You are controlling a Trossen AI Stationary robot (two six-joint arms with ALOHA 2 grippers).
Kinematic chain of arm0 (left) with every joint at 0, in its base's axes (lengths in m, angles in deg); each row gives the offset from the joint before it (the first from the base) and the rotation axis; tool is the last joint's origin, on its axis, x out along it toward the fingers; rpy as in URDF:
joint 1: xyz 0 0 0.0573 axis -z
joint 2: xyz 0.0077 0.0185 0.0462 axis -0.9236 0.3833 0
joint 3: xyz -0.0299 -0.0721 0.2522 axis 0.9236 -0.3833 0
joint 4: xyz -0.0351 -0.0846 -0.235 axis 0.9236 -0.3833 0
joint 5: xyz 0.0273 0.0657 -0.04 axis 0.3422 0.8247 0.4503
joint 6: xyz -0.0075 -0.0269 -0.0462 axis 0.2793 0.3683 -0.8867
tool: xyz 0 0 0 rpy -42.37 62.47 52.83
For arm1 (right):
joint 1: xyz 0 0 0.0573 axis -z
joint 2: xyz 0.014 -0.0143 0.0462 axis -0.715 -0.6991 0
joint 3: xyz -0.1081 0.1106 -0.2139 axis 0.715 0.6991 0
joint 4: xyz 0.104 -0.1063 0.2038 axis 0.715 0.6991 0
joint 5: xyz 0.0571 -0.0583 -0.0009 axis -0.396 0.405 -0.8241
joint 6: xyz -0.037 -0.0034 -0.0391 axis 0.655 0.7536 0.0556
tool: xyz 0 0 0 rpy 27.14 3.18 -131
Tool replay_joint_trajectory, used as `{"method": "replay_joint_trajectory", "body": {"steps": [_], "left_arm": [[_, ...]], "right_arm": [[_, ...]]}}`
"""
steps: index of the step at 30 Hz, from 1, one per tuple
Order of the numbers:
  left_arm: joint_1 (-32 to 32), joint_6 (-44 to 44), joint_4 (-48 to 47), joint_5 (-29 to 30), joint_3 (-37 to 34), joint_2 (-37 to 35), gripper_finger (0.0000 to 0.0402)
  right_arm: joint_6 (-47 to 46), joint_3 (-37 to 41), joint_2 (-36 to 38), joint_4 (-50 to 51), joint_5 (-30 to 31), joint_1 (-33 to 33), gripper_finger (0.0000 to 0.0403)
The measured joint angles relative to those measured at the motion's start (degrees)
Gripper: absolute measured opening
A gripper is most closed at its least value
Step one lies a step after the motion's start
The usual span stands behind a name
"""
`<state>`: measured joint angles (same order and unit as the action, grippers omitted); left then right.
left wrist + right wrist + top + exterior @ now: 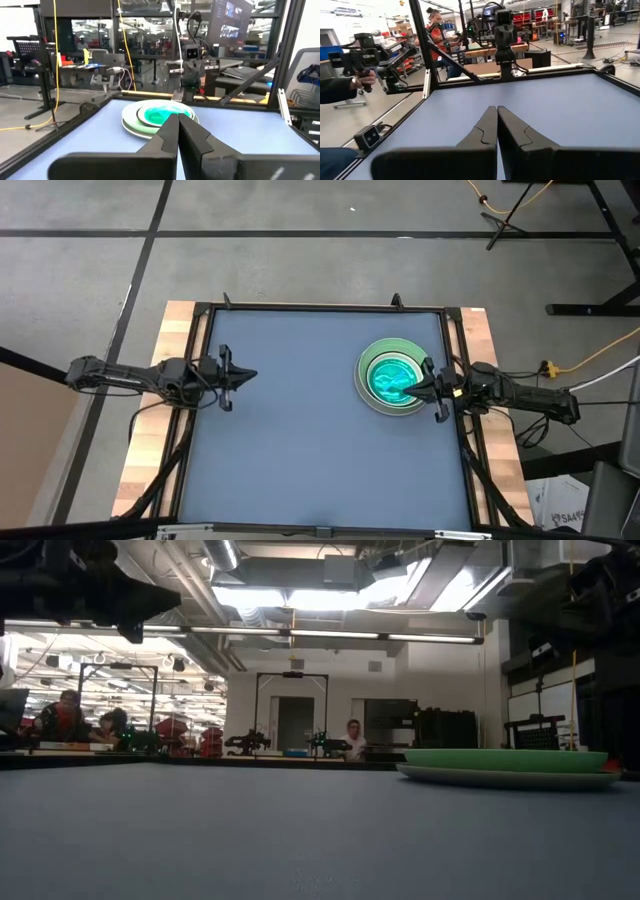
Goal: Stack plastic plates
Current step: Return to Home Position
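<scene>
The bench (pixel 300 450) is covered by a flat grey-blue surface, which is enclosed by a black frame; bare wood is seen outside the frame along the left and right edges. One stack of plastic plates (pixel 388 378) is placed on it, close to the right edge, well apart from the left edge. The widest, pale plate is at the bottom.

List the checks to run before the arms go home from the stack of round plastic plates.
1. Stack of round plastic plates in one pile, translucent teal plate on top: ok.
2. No plate loose on the blue-grey table: ok.
3. Left gripper shut, empty: ok.
4. Right gripper shut, empty: ok.
5. Right gripper high enough above the stack's rim: ok.
</scene>
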<state>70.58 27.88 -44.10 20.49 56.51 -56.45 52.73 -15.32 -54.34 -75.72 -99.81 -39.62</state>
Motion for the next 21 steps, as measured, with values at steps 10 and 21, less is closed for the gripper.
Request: {"method": "replay_joint_trajectory", "body": {"steps": [10,21], "left_arm": [[0.0,4.9,-0.5,0.0,-0.2,-6.4,0.0000],[0.0,5.2,-9.3,0.2,-0.3,-16.2,0.0000]], "right_arm": [[0.0,0.0,0.0,0.1,-0.2,0.0,0.0001],[0.1,0.0,0.0,0.1,-0.2,0.0,0.0001]]}}
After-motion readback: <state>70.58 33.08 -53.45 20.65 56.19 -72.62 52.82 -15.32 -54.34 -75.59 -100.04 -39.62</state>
